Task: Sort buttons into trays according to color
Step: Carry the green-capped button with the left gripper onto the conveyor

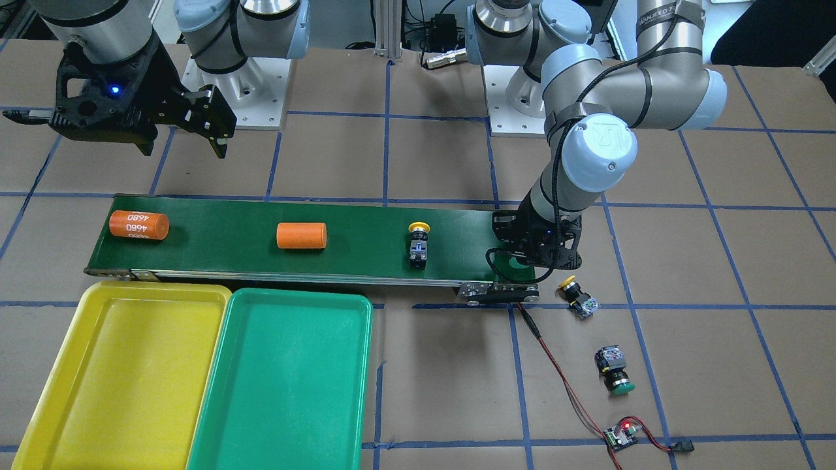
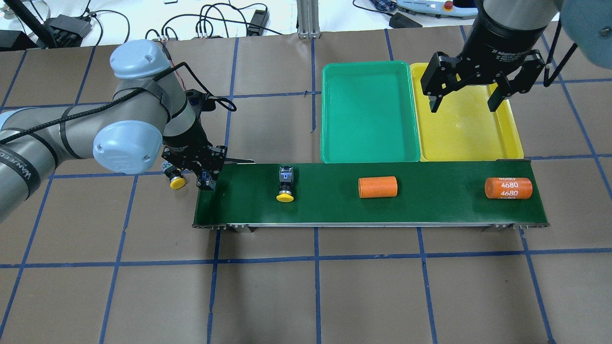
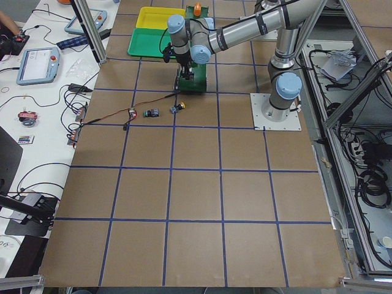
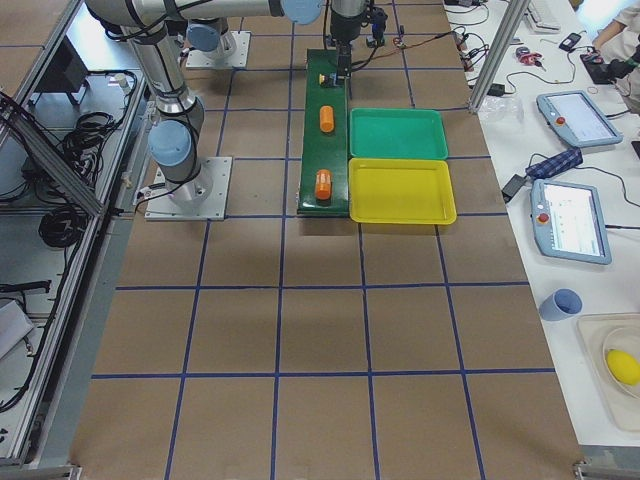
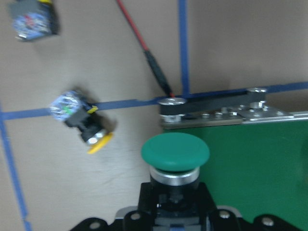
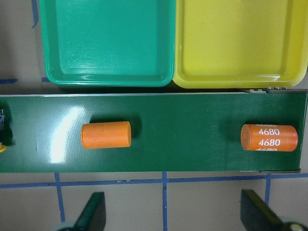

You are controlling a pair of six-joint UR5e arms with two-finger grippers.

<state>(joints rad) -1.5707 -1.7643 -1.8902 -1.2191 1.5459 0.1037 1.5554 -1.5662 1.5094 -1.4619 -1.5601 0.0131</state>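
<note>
Brown tabletop [image 2: 267,296]: at the belt [image 2: 430,210]'s left end, the left gripper [image 5: 174,211] has its jaws clamped on a green-capped button [image 5: 175,153] — probably light, rigid, slick-domed; best held by its boxy body. Rightward, the right gripper [image 2: 463,106] holds its jaws wide and empty over the belt.

We find a round green-capped plastic push-button [image 5: 175,150] in the left pincer [image 2: 193,169], at the end of the dark-green conveyor belt [image 2: 430,210]. Beside this pincer, off the belt, lies a yellow-capped push-button [image 1: 576,295], with a second green-capped button [image 1: 614,369] farther out. Along the belt sit another yellow-capped button [image 2: 285,184], then two orange cylinders [image 2: 377,187] [image 2: 508,188]. Beyond the belt from the right pincer [image 2: 463,102] lie a green plastic tray [image 2: 368,114] and a yellow plastic tray [image 2: 464,138], side by side.
</note>
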